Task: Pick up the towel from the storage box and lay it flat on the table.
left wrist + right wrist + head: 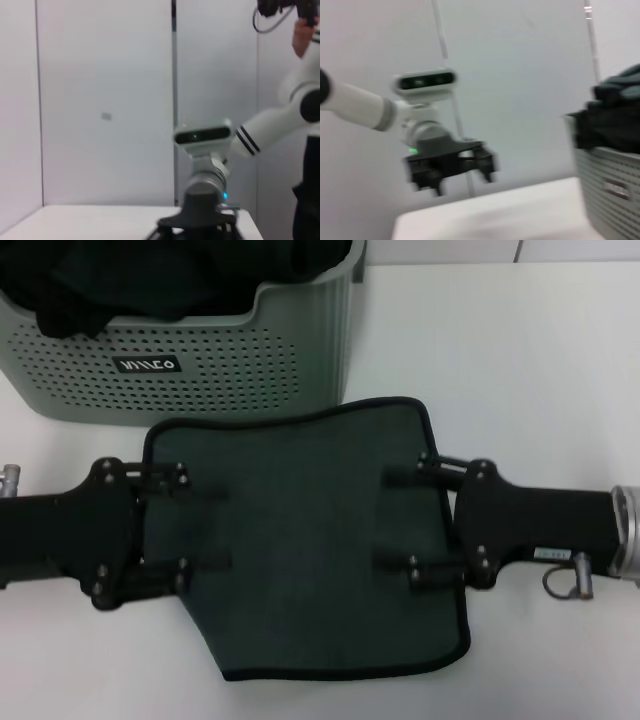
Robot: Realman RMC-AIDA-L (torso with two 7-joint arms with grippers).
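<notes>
The dark teal-green towel (300, 540) lies spread flat on the white table (520, 360), just in front of the pale grey-green storage box (300, 350). My left gripper (205, 525) is over the towel's left edge, open, with both fingers spread above the cloth. My right gripper (395, 520) is over the towel's right edge, also open with fingers spread. Neither holds anything. The right wrist view shows the left gripper (450, 167) farther off and the box (610, 190). The left wrist view shows part of the right gripper (200, 225).
Black cloths (150, 280) fill the box, which stands at the back left. They also show in the right wrist view (610, 115). White tabletop lies to the right of the box and around the towel's near edge.
</notes>
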